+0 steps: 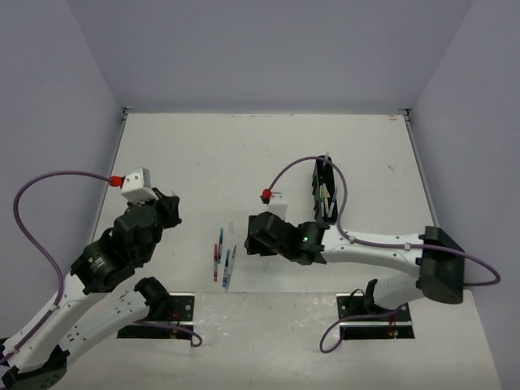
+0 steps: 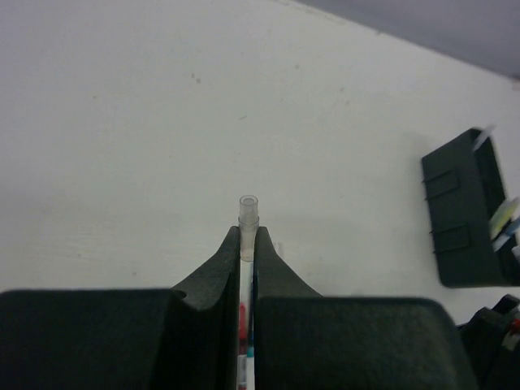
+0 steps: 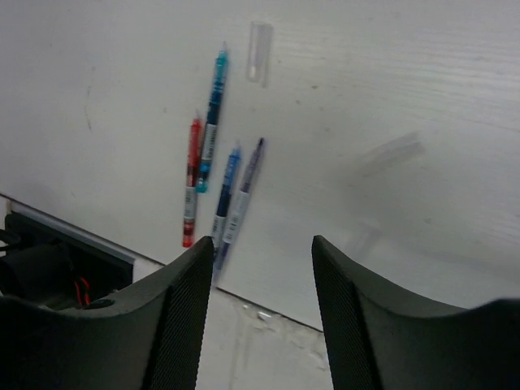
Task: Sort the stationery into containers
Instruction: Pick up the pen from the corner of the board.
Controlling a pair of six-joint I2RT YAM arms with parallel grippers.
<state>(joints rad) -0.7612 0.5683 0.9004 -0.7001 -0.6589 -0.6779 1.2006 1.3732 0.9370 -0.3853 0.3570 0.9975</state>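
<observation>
My left gripper (image 2: 249,231) is shut on a small clear pen cap that sticks out past the fingertips; it hangs over the left of the table (image 1: 171,209). Several pens lie side by side near the front edge (image 1: 221,257): teal (image 3: 213,106), red (image 3: 192,179), blue (image 3: 227,191) and a dark one (image 3: 246,183). Just right of them my right gripper (image 3: 262,244) hovers open with nothing between its fingers (image 1: 250,234). The black tray (image 1: 318,175) stands at the back right with a few pens in it (image 2: 455,211).
A small clear cap (image 3: 258,50) lies on the table beyond the pens. The table's front edge and the left arm's black base plate (image 3: 57,244) are nearer the front than my right gripper. A purple cable (image 1: 292,166) arcs over the right arm.
</observation>
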